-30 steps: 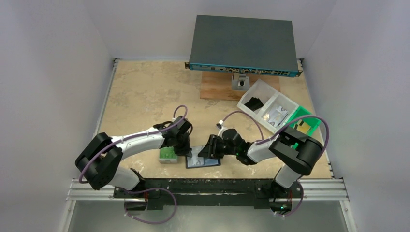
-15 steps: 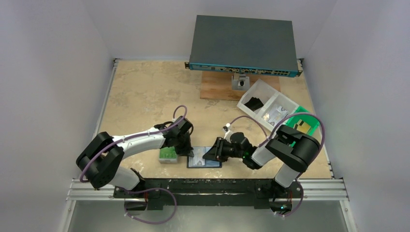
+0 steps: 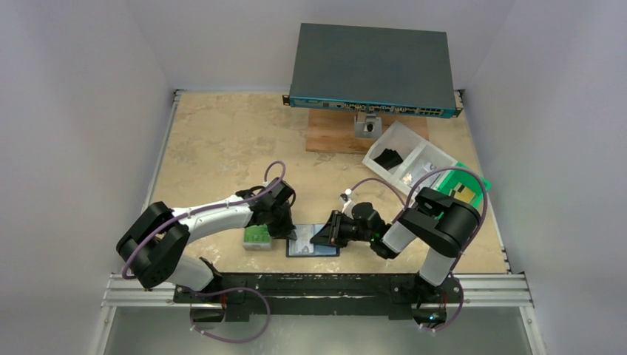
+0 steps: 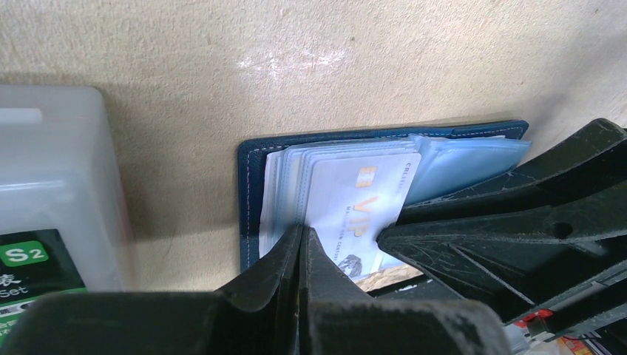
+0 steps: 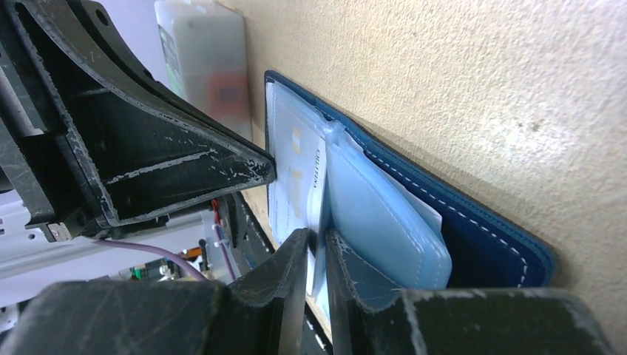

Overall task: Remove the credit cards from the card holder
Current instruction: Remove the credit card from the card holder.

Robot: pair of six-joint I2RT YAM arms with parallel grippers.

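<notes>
Right elbow [image 3: 442, 223] shifted inward; card holder [image 3: 330, 251] lies lengthwise left-right, left jaws closed, right jaws pinching credit cards [image 4: 355, 214].

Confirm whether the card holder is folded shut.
No; the card holder lies open, its light-blue sleeves and a VIP card showing.

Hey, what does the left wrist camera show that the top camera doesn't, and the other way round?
Only the left wrist view shows the VIP lettering on the front credit card. Only the top view shows the network switch, the wooden block and the clear parts bin. Both show the open card holder and, beside it, the case with the green label.
</notes>
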